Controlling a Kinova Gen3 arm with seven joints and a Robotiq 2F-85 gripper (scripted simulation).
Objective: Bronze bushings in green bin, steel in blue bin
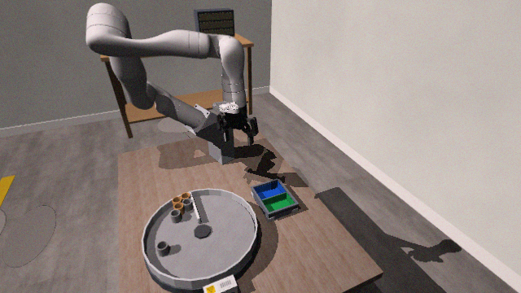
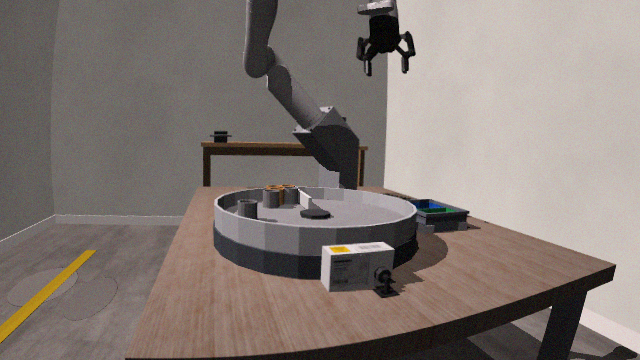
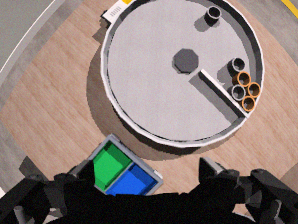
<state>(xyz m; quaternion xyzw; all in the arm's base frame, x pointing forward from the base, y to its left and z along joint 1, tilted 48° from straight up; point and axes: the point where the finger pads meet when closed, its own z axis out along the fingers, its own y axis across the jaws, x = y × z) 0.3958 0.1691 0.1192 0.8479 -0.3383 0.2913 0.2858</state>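
My gripper is open and empty, high above the table near the bins. Three bronze bushings stand grouped by the white bar on the turntable; one bronze bushing is nearest the steel one in front. A steel bushing stands in that cluster, and another steel bushing at its edge. A third steel bushing stands apart. The green bin and blue bin show nothing inside.
The white bar runs from near the dark hub to the turntable's raised rim. A white box and a small black device stand in front of the turntable.
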